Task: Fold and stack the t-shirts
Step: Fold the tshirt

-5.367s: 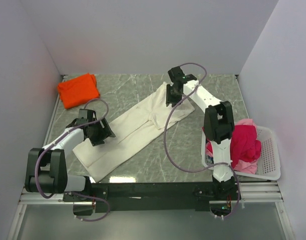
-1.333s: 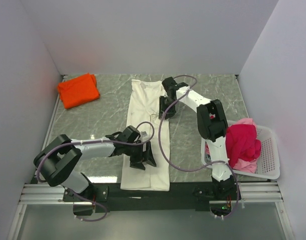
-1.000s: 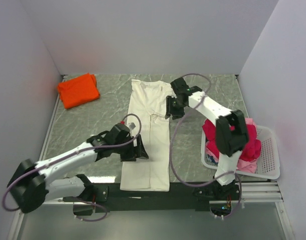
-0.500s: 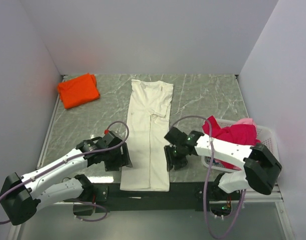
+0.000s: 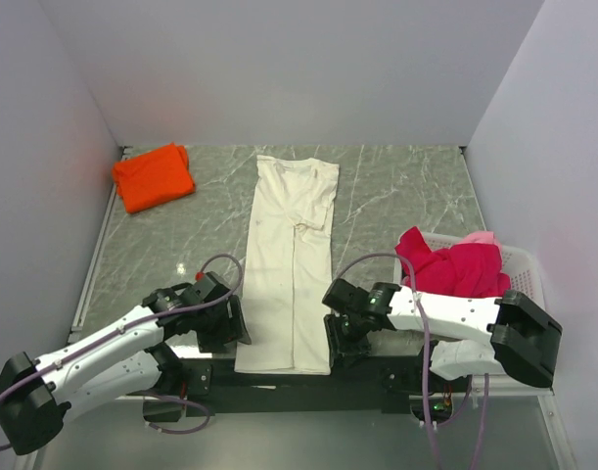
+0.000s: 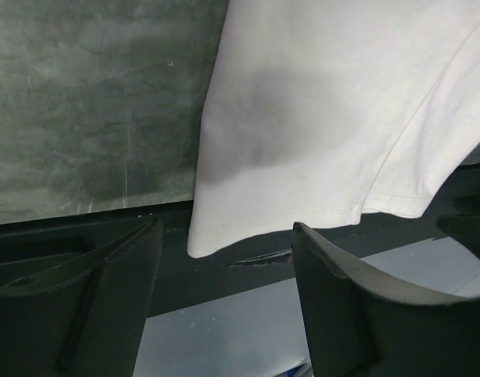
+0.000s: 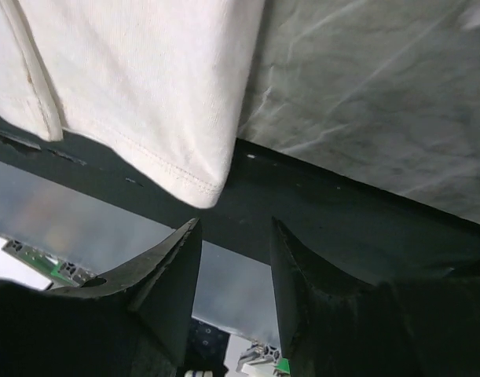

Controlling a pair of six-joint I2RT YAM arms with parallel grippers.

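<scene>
Cream t-shirt [image 5: 291, 264], hem overhanging table [image 5: 396, 196] edge

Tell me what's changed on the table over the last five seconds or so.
The cream t-shirt was swung from diagonal to straight, with its hem over the near edge. Both arms came off it and drew back. The left gripper and right gripper now hover open at the hem corners. The orange t-shirt and the basket stayed put.

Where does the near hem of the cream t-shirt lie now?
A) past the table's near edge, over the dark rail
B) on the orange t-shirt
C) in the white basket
A: the cream t-shirt has its hem over the dark rail in both wrist views.
</scene>
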